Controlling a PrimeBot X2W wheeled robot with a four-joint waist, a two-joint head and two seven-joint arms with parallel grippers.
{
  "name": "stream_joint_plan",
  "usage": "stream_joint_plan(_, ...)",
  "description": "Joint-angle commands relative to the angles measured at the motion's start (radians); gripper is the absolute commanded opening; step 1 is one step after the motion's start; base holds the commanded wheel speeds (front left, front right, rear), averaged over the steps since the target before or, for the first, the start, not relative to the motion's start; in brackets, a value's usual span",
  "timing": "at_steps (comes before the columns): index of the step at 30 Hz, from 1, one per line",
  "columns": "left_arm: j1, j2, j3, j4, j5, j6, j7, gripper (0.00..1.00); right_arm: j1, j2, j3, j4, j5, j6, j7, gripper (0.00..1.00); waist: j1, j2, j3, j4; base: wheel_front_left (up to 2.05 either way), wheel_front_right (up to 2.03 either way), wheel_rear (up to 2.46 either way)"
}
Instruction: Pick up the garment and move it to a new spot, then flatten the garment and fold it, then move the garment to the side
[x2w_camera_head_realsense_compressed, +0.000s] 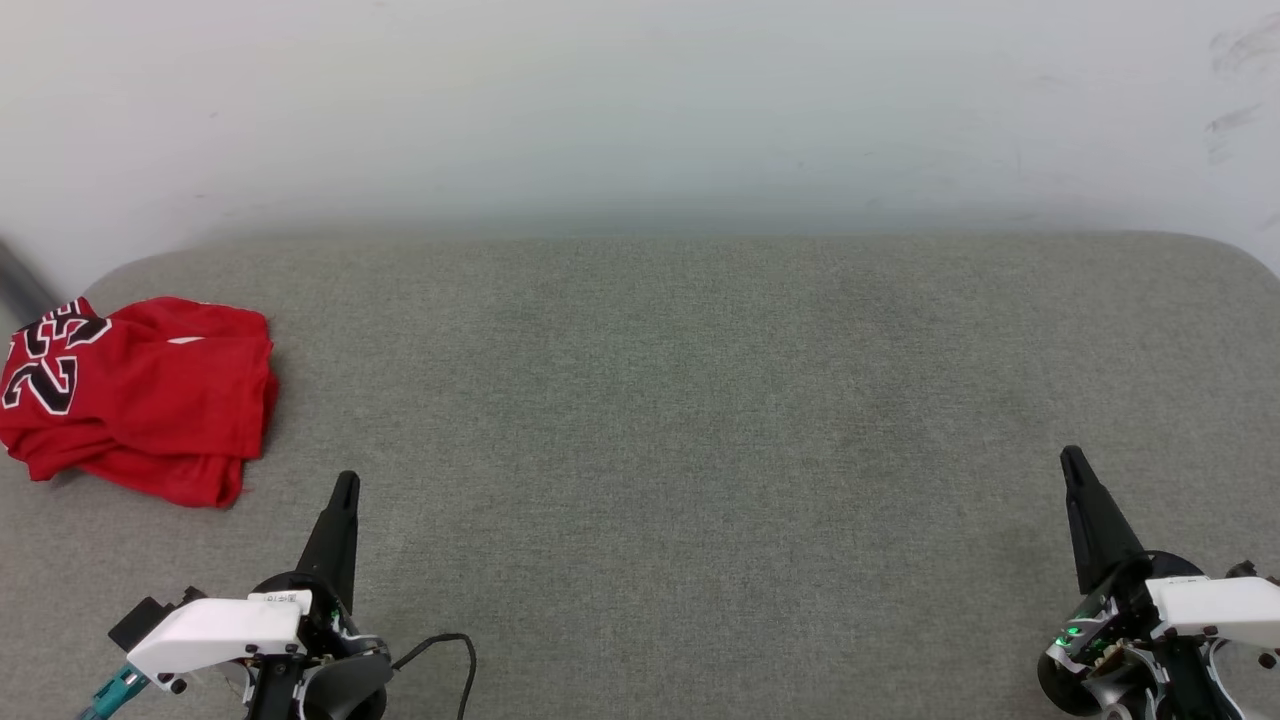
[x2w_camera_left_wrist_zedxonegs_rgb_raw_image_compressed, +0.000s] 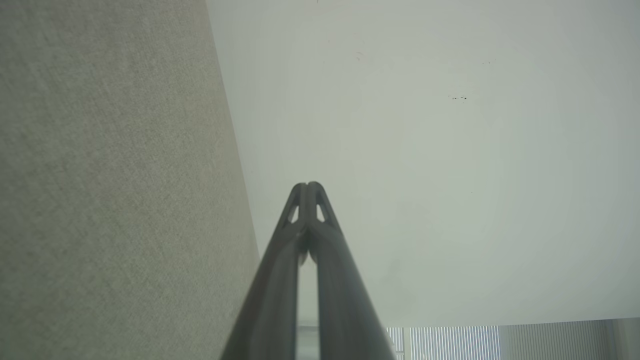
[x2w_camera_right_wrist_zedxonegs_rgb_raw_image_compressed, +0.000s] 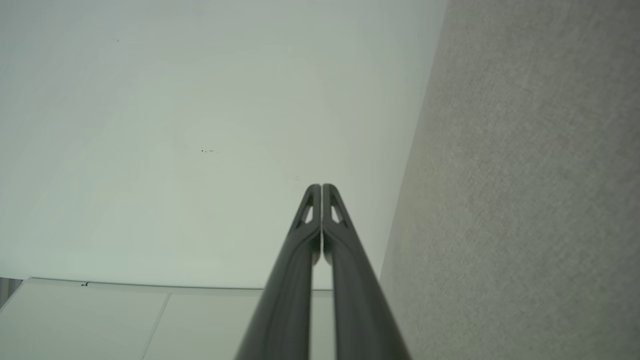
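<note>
The garment (x2w_camera_head_realsense_compressed: 140, 395) is a red shirt with a black, white-outlined "23", lying crumpled in a heap at the far left of the grey cloth surface (x2w_camera_head_realsense_compressed: 660, 400). My left gripper (x2w_camera_head_realsense_compressed: 345, 485) is shut and empty at the lower left, a short way to the right of and below the garment, not touching it. At the lower right, far from the garment, my right gripper (x2w_camera_head_realsense_compressed: 1070, 460) is shut and empty too. In the left wrist view the left gripper (x2w_camera_left_wrist_zedxonegs_rgb_raw_image_compressed: 306, 186) has its fingertips pressed together. In the right wrist view the right gripper (x2w_camera_right_wrist_zedxonegs_rgb_raw_image_compressed: 321, 187) likewise shows closed tips.
A pale wall (x2w_camera_head_realsense_compressed: 640, 110) rises behind the grey surface. A black cable (x2w_camera_head_realsense_compressed: 445, 645) loops beside the left wrist. The surface's rounded far corners show at both sides.
</note>
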Motion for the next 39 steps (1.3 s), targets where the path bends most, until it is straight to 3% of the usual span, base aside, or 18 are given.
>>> stream_joint_plan(1,-0.006,-0.002,0.001,-0.001,-0.001,-0.003,0.001,0.0,-0.012,0.003,0.0,0.001,0.004,0.0,0.0,0.0,-0.0001,0.0,0.0,0.0,0.0,0.0,0.0)
stream_joint_plan(14,-0.006,-0.002,0.001,-0.001,-0.001,-0.003,0.001,0.0,-0.012,0.003,0.0,0.001,0.004,0.0,0.0,0.0,-0.0001,0.0,0.0,0.0,0.0,0.0,0.0)
stream_joint_plan(15,0.0,0.0,0.0,0.0,0.0,0.0,0.0,1.0,0.0,0.0,0.0,0.0,0.0,0.0,0.0,1.0,0.0,0.0,0.0,0.0,0.0,0.0,0.0)
stream_joint_plan(16,0.002,0.0,-0.001,0.004,0.0,0.0,0.0,1.0,0.002,0.0,0.0,0.004,0.0,0.0,0.0,1.0,0.0,0.0,0.0,0.0,0.0,0.0,0.0)
stream_joint_plan(17,0.005,-0.001,-0.003,0.009,0.0,0.0,-0.001,0.0,0.006,0.0,0.001,0.008,-0.001,0.0,-0.001,0.0,-0.0001,0.0,0.0,0.0,0.0,0.0,0.0)
stream_joint_plan(18,0.013,-0.001,-0.004,0.018,0.0,0.0,-0.001,1.0,0.015,0.001,0.002,0.017,-0.001,0.0,-0.001,1.0,0.0,0.0,0.0,0.0,0.0,0.0,0.0)
stream_joint_plan(29,0.006,0.0,-0.067,-0.043,0.045,0.0,-0.068,1.0,0.03,-0.007,0.049,-0.03,-0.069,0.0,-0.066,1.0,0.0,0.0,-0.002,0.003,0.0,0.0,0.0)
stream_joint_plan(39,0.008,0.001,-0.092,-0.095,0.194,0.0,-0.112,1.0,0.037,-0.008,0.058,-0.072,-0.247,0.0,-0.111,1.0,0.0,0.0,-0.005,0.005,0.0,0.0,0.0)
